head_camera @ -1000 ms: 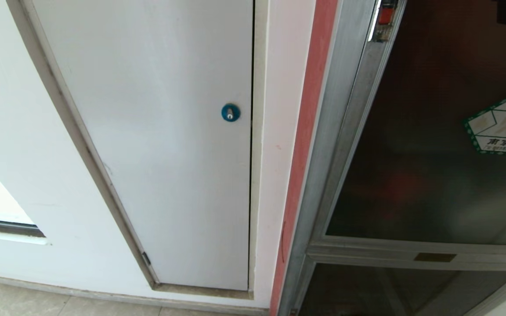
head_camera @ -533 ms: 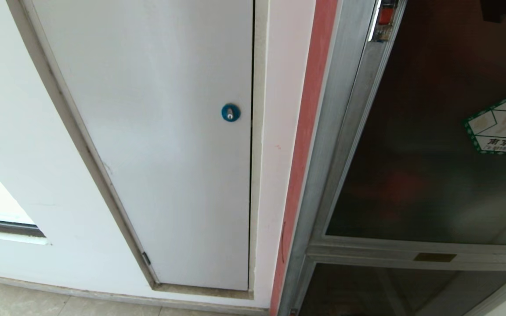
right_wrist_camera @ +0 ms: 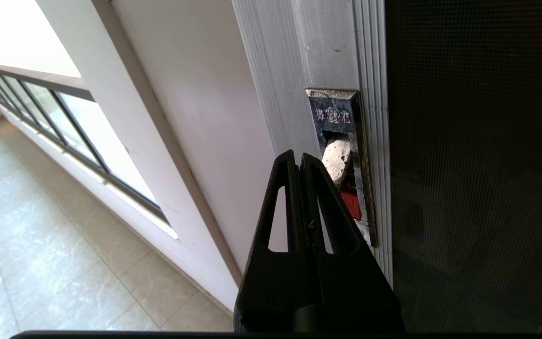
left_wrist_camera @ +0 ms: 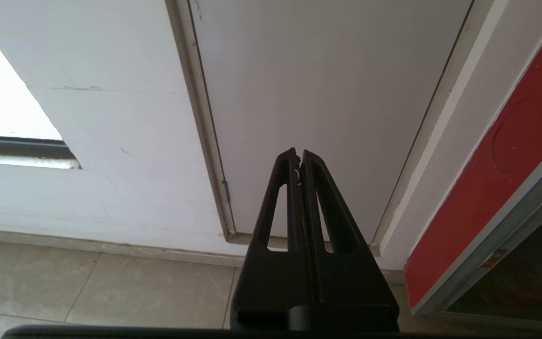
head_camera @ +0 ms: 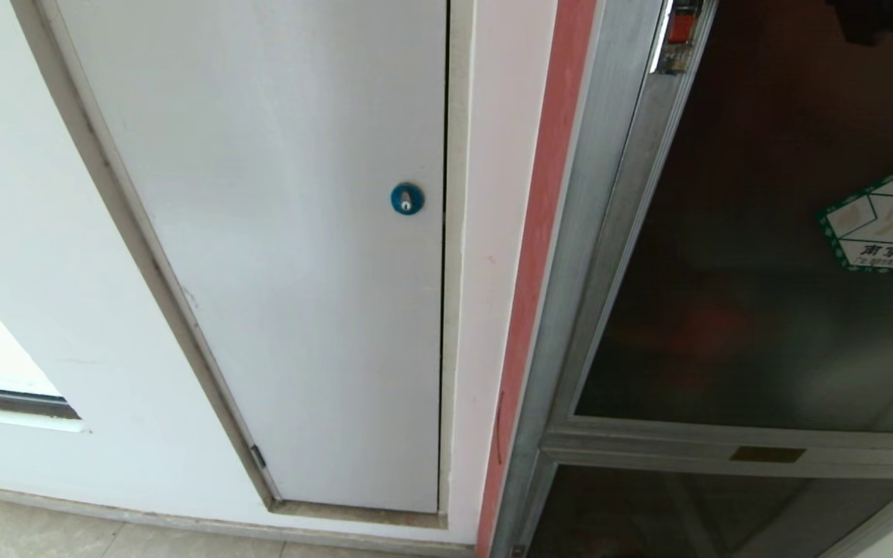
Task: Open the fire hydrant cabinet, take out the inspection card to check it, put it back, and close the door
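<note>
The fire hydrant cabinet [head_camera: 594, 232] has a silver metal frame, and its dark glass door [head_camera: 741, 271] lies closed in it. A green-bordered hexagonal sticker [head_camera: 888, 221] is on the glass. The small red latch [head_camera: 680, 27] sits in the door's left frame at the top of the head view. In the right wrist view my right gripper [right_wrist_camera: 298, 157] is shut and empty, with its tips just beside the latch [right_wrist_camera: 344, 165], on the wall side. A dark part of my right arm [head_camera: 880, 17] shows at the top right. My left gripper [left_wrist_camera: 298, 155] is shut, empty and held low. The inspection card is hidden.
A white panel [head_camera: 284, 232] with a round blue lock [head_camera: 407, 198] is set in the wall left of the cabinet, past a red strip [head_camera: 547, 194]. A smaller lower glass panel [head_camera: 687, 511] sits under the door. Tiled floor [left_wrist_camera: 87, 282] and a long window [right_wrist_camera: 64, 117] lie to the left.
The dark shape of my right arm at the top right of the head view has crept leftward, toward the latch. The door and the rest have not moved.
</note>
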